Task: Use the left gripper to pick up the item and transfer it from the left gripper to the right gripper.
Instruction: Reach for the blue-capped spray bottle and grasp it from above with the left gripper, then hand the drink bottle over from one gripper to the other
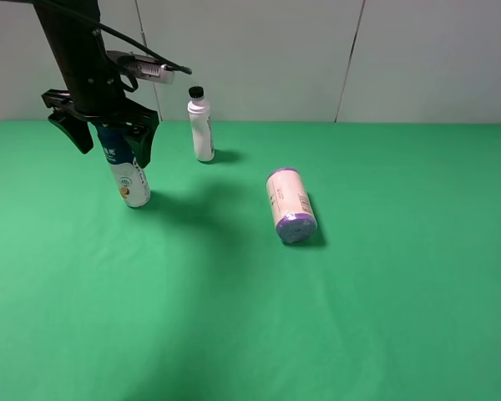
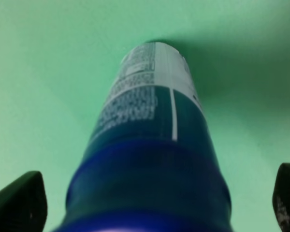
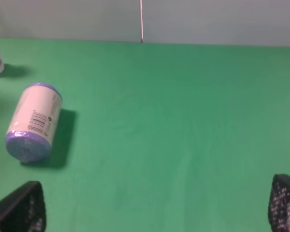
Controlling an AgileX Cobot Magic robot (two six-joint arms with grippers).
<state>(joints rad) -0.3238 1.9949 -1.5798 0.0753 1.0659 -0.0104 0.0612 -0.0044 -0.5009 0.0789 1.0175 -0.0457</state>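
A bottle (image 1: pixel 132 182) with a dark blue top and a white and teal label stands upright on the green table at the far left. My left gripper (image 1: pixel 108 138) is open and straddles the bottle's upper part, one finger on each side. In the left wrist view the bottle (image 2: pixel 154 140) fills the middle, and the two fingertips (image 2: pixel 19 205) stand well apart from it at the frame's edges. My right gripper (image 3: pixel 152 212) is open and empty above bare table. It is out of the exterior high view.
A white bottle (image 1: pixel 201 125) with a black cap stands at the back, right of the left gripper. A white and purple cylinder (image 1: pixel 290 205) lies on its side near the table's middle, and also shows in the right wrist view (image 3: pixel 33 123).
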